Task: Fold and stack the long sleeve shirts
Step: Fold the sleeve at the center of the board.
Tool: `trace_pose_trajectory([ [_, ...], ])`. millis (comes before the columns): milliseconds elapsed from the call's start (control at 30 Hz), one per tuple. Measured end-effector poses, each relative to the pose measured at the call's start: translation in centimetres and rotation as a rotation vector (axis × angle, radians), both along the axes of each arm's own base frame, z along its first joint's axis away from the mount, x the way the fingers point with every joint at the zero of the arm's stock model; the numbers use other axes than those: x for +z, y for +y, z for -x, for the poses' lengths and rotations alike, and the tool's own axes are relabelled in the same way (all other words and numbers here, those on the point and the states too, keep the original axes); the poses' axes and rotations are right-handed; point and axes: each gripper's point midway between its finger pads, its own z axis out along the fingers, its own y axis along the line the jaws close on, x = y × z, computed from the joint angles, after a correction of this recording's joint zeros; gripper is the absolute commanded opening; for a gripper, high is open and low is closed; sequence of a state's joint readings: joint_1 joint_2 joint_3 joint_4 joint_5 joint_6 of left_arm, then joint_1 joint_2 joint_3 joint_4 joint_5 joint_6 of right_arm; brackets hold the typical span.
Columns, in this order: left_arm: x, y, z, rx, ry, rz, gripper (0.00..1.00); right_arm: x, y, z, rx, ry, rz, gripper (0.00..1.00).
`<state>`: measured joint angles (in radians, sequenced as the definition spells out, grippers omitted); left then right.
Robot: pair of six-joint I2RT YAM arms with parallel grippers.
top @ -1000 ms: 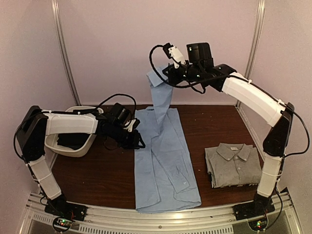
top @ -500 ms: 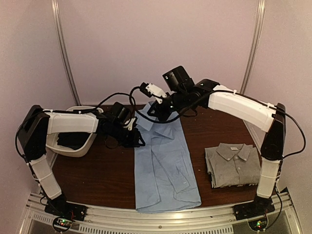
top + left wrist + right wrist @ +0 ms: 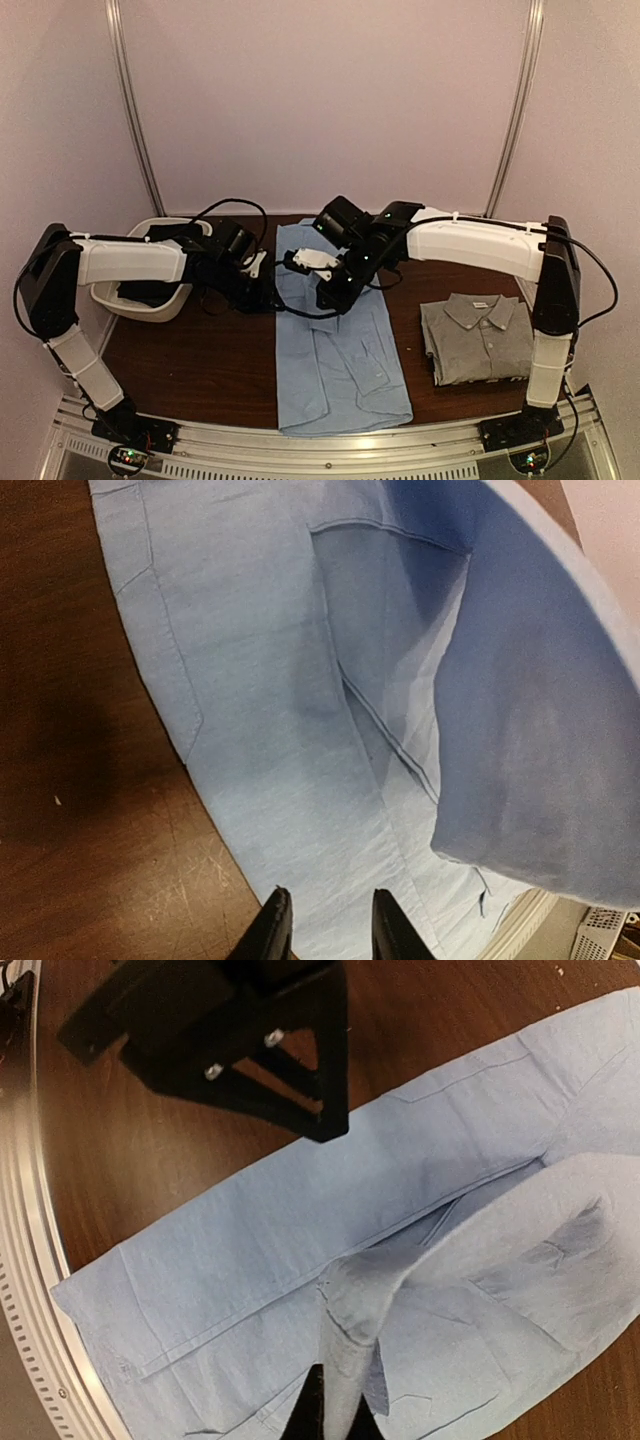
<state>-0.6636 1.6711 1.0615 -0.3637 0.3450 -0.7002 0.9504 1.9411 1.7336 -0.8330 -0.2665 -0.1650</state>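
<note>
Lowering from well above, the right claw (image 3: 328, 296) has brought the light blue shirt's (image 3: 345, 360) sleeve down toward the cloth beneath it, still clenched on the fabric. The fold looks nearly laid. Just beside it, the left claw (image 3: 258, 288) rests at the shirt's edge; I cannot tell its grip.

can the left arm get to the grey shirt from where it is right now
Probably not. The left hand is at the light blue shirt's left edge, its arm stretched well out; the grey shirt lies far beyond, past the right hand, by the right arm's base.
</note>
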Motion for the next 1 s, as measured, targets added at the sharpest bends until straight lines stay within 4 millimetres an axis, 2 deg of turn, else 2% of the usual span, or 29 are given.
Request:
trace_pose_trajectory([
  [167,0.0,0.3,0.3,-0.007,0.0,-0.005,0.29,-2.3,-0.9,3.2,0.025,0.036,0.108,0.04],
  [333,-0.2,0.4,0.6,-0.013,0.006,-0.009,0.28,-3.2,-2.0,4.8,0.009,0.035,0.2,0.1],
  [467,-0.3,0.4,0.7,-0.019,0.01,-0.008,0.29,-3.4,-2.3,5.8,-0.004,0.035,0.236,0.18],
  [600,-0.3,0.3,0.8,-0.025,0.009,-0.006,0.29,-3.4,-1.3,7.3,0.013,0.045,0.218,0.24],
  [733,-0.4,0.3,0.9,-0.032,0.013,-0.003,0.32,-4.0,-0.1,8.7,0.025,0.057,0.168,0.43],
  [867,-0.8,0.3,1.5,-0.046,0.029,0.004,0.34,-4.6,-1.2,9.2,-0.034,0.071,0.127,0.56],
  [1000,-1.9,0.7,2.4,-0.056,0.058,-0.006,0.38,-3.3,-2.9,7.9,-0.164,0.092,0.011,0.58],
])
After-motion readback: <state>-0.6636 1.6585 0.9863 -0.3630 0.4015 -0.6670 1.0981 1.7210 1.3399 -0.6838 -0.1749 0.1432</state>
